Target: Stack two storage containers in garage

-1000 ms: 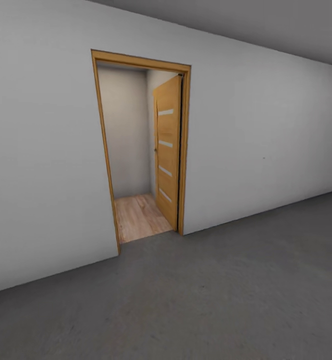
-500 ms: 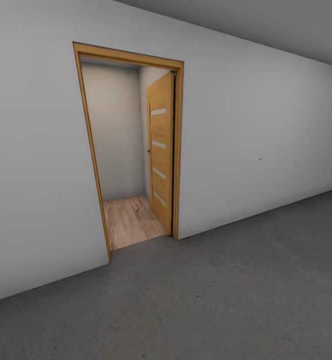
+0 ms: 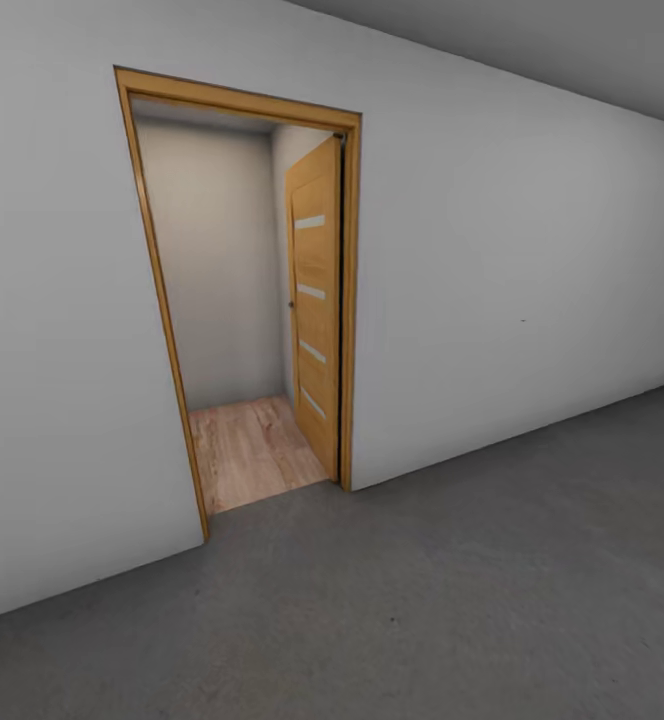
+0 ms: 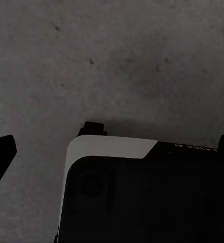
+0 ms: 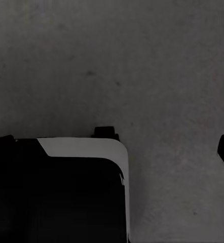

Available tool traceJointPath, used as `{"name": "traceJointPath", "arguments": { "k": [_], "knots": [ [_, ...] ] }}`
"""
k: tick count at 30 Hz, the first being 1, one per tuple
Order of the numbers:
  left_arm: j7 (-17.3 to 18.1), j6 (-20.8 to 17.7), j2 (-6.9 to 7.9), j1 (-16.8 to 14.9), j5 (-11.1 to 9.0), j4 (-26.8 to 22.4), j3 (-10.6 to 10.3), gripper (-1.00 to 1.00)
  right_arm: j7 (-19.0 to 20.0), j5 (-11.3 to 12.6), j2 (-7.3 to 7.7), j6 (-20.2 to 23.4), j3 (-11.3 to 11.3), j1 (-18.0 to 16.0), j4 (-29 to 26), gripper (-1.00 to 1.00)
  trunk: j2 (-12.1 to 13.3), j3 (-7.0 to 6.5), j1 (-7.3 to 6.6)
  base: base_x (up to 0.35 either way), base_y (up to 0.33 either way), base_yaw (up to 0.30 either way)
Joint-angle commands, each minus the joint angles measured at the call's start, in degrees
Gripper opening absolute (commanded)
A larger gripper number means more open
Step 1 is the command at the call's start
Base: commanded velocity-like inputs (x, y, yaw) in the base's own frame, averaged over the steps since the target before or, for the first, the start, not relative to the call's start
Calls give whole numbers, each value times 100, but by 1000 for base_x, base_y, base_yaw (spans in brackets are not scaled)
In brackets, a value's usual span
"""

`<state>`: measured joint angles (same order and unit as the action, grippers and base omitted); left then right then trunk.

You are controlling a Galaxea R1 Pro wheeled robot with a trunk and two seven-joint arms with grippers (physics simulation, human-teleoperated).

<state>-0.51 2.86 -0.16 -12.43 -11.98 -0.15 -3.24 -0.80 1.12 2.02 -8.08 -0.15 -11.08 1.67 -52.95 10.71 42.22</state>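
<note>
Floor (image 3: 452,600): dark grey, matte, faintly mottled concrete; it spreads across the whole lower part of the head view, up to the wall and the doorway.
Garage wall (image 3: 512,290): plain pale grey, meeting the concrete along a straight line.
Doorway (image 3: 237,300): wooden frame set in that wall, left of the view's middle, standing open.
Door (image 3: 315,300): light wood with four frosted strips, swung inward against the right side of the opening.
Beyond the doorway: light wood-plank flooring (image 3: 247,450) begins right at the threshold, closed off by pale walls.
Left wrist view: the same speckled concrete (image 4: 117,66) lies below the camera; a dark body with a white edge, part of the robot (image 4: 142,192), fills the near part.
Right wrist view: concrete (image 5: 142,66) again, with a matching black-and-white robot part (image 5: 61,192).
Left gripper: only dark slivers at the frame edges; how far apart the fingers are cannot be told.
Right gripper: likewise, its opening cannot be told; nothing is seen held.
</note>
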Motion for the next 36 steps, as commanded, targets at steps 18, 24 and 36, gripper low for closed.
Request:
{"name": "traceJointPath", "arguments": {
  "k": [18,24,36],
  "knots": [
    [-10,20,7,-5,-58,7,-29,100,-8,7,-52,-45,-11,-8,18,100,-5,8,4,308,-70,0],
    [-10,21,8,-5,-58,7,-27,100,-8,9,-52,-43,-11,-8,18,100,-5,8,4,322,-3,0],
    [-10,22,8,-5,-58,7,-34,100,-8,11,-53,-45,-11,-8,18,100,-5,8,4,323,0,0]
  ]
}}
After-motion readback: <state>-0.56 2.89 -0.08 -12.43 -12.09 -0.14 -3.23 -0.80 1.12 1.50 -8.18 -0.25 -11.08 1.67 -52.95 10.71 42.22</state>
